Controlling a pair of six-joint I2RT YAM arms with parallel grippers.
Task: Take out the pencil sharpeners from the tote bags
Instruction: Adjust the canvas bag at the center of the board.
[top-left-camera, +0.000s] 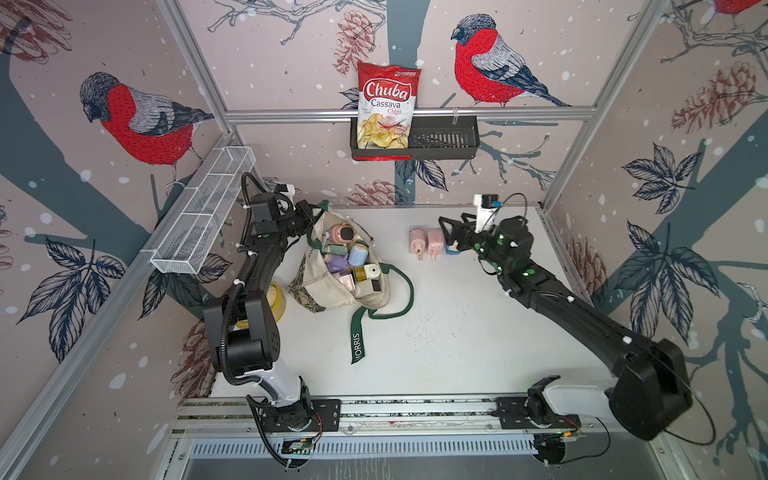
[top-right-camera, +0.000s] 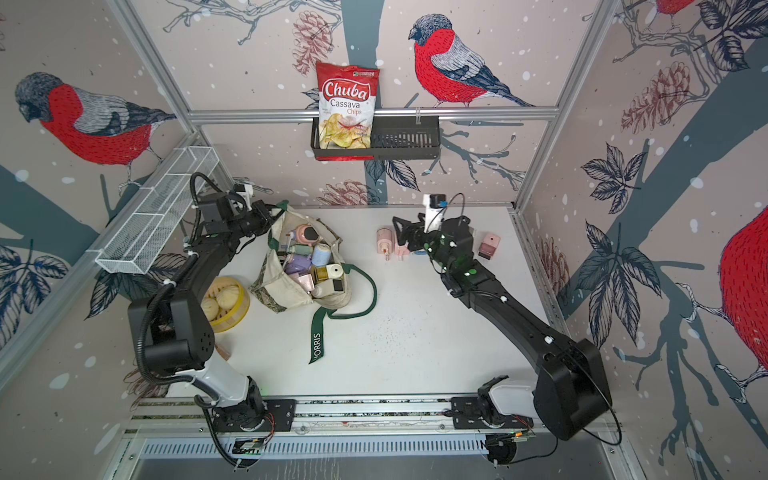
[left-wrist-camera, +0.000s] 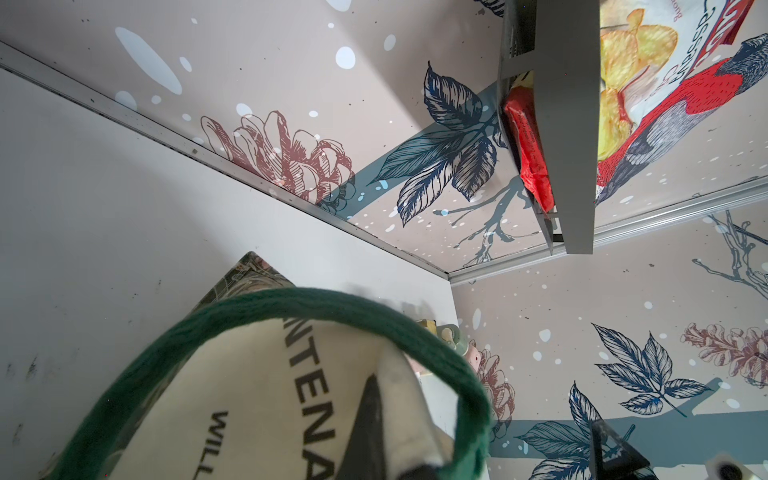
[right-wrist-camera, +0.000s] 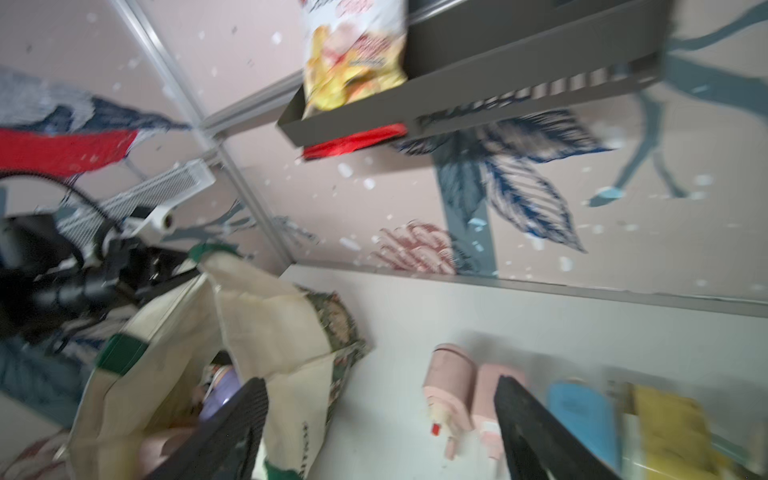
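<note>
Over at 9 o'clock on the table (top-left-camera: 436, 332), the tote (top-left-camera: 332, 286) is slumping open with sharpeners (top-left-camera: 357, 255) piling inside. Left gripper (top-left-camera: 309, 218) is pinching its rim at 11 o'clock, jaws pressed onto canvas. Right gripper (top-left-camera: 445, 235) is hovering at the tote's 2 o'clock, jaws spread, just beside two pink sharpeners (top-left-camera: 417, 242) lying out; maybe a blue one (top-left-camera: 451, 250) is hiding underneath.
</note>
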